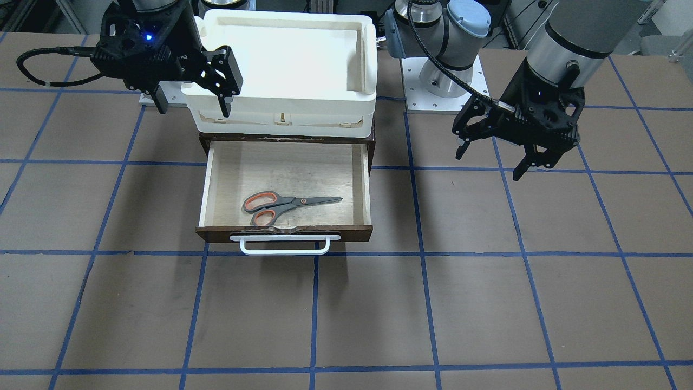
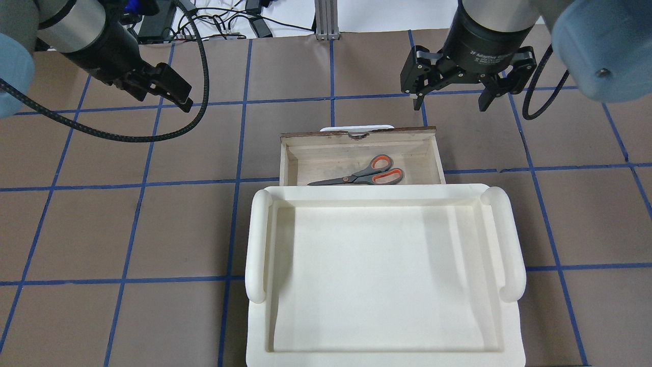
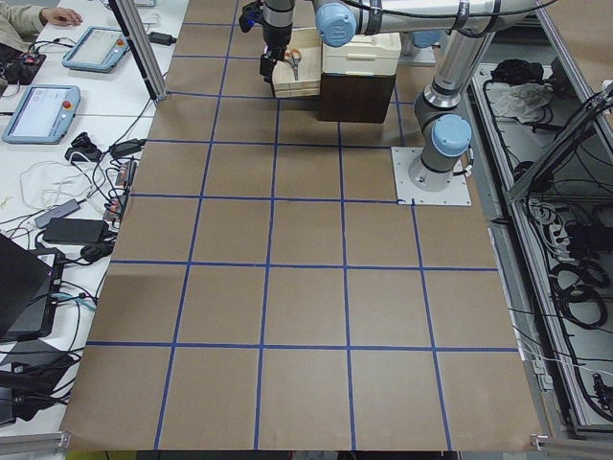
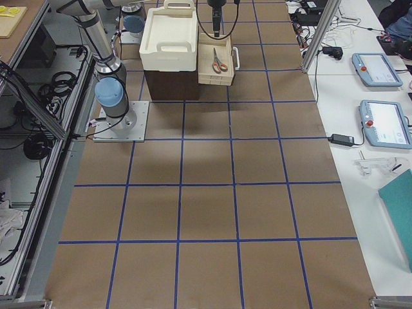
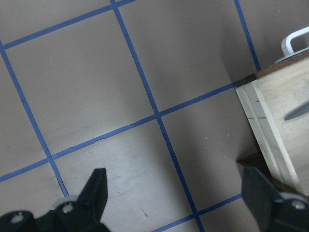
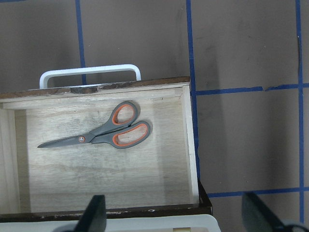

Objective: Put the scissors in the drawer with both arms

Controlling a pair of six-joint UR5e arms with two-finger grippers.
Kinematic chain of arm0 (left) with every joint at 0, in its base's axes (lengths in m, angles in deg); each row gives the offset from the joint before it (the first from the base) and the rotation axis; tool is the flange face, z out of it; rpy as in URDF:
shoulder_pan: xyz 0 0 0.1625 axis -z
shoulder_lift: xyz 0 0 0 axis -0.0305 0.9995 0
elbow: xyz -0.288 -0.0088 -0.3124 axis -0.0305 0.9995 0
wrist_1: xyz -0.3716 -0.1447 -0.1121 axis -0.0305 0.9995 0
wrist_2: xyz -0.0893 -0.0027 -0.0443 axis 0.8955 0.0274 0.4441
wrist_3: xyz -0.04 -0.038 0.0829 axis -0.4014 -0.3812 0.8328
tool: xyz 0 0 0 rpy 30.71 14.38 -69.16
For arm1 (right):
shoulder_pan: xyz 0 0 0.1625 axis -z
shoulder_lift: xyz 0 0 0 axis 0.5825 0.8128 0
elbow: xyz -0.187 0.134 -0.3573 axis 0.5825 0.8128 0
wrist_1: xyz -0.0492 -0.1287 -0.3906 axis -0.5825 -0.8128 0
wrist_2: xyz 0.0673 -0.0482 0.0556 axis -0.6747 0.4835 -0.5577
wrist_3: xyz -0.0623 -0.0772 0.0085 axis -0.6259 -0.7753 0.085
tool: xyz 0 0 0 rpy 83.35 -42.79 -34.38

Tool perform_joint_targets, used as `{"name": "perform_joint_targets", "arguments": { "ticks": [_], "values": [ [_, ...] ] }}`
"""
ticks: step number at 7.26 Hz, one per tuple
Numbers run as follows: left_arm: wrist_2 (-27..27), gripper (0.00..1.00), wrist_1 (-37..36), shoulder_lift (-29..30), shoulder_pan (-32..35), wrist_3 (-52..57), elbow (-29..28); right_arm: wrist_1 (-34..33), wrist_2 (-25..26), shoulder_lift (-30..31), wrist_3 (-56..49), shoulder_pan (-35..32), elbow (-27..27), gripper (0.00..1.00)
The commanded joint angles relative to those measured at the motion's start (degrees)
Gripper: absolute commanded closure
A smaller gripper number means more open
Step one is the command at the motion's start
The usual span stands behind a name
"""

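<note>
Two grippers, both spread wide and empty. On our left, the left gripper [image 1: 490, 163] hovers over bare table [image 2: 153, 229], well apart from the drawer [image 2: 285, 163], with free room all round. The scissors [image 2: 364, 176] lie flat inside the open drawer, loops toward our right. The right gripper [image 2: 450, 102] hangs above the drawer near the white tray [image 2: 260, 239]. We judge a careless descent could clip the tray's rim or the bar handle [image 1: 284, 246].

Grey-and-orange scissors [image 1: 288, 205], dark brown drawer [image 1: 354, 234], white bar handle [image 1: 285, 251]
</note>
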Motion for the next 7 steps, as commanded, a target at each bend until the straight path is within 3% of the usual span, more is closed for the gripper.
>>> {"name": "perform_joint_targets", "arguments": {
  "ticks": [1, 7],
  "values": [
    [-0.1, 0.0, 0.0, -0.1, 0.0, 0.1, 0.1, -0.1, 0.0, 0.0, 0.0, 0.0, 0.0, 0.0],
    [0.4, 0.0, -0.4, 1.4, 0.0, -0.3, 0.3, -0.2, 0.0, 0.1, 0.1, -0.3, 0.0, 0.0]
  ]
}}
